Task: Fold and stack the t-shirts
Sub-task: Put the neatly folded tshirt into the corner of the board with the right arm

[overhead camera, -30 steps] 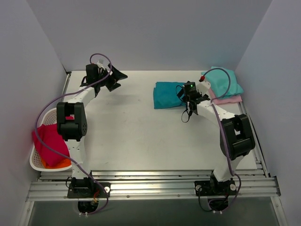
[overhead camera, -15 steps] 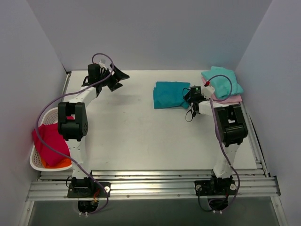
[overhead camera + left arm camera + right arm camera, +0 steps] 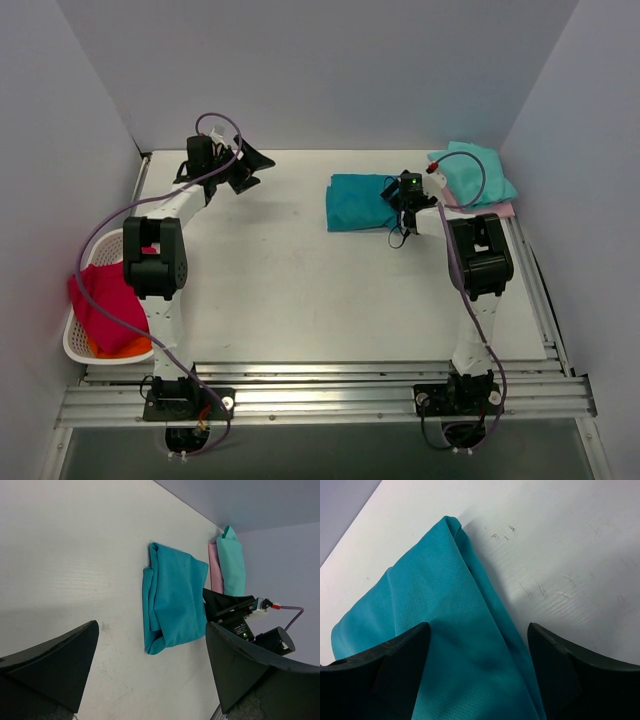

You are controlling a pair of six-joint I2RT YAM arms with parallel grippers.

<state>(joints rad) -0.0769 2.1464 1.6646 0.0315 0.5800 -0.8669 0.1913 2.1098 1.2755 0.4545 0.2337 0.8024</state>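
On the table's right half, folded flat: the teal-blue t-shirt (image 3: pixel 356 201). Over its right edge, the right gripper (image 3: pixel 399 197); straddles the cloth with jaws apart, pinches nothing. In the far right corner, the mint-green t-shirt (image 3: pixel 476 176), stacked on the pink t-shirt (image 3: pixel 494 211). Far left, the left gripper (image 3: pixel 249 168), spread wide, empty.

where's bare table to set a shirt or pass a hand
Widest free patch: the table middle, between both arms, nearer than the teal-blue shirt. Also bare between the left gripper and that shirt. Crowded: far right corner, mint-green shirt on pink shirt, right gripper at the teal-blue shirt's edge.
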